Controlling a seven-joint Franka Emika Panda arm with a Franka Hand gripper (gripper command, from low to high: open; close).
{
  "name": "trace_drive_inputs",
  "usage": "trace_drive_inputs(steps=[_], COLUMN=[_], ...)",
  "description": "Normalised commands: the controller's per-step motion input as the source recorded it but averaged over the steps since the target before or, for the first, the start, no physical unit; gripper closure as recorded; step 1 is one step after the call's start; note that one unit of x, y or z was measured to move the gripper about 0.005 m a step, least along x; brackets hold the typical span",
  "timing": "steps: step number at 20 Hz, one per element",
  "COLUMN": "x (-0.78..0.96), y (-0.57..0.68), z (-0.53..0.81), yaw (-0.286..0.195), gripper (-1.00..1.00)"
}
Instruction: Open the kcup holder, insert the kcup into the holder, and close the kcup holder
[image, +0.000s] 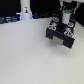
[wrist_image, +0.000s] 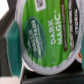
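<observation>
White tabletop | gripper above kcup holder, clamped on kcup, its green foil filling the wrist view | advice: centre pod over a slot, lower straight, release gently.

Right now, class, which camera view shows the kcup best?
The wrist view: the kcup fills the picture, its green foil top readable. In the exterior view it cannot be made out; only the gripper above the kcup holder shows.

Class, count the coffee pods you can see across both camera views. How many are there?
1. The kcup fills the wrist view, its green foil top facing the camera, right by the gripper. More may sit hidden inside the kcup holder.
</observation>
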Motion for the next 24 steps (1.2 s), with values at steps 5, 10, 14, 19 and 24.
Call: trace_drive_inputs(steps=[5, 10, 14, 19, 24], x=[-0.13, -0.01, 0.07, 0.01, 0.00], y=[0.00, -0.04, 0.00, -0.02, 0.10], z=[-0.27, -0.25, -0.23, -0.28, 0.19], yaw=[0.027, -0.006, -0.026, -0.012, 0.000], gripper=[1.00, 1.00, 1.00, 1.00, 1.00])
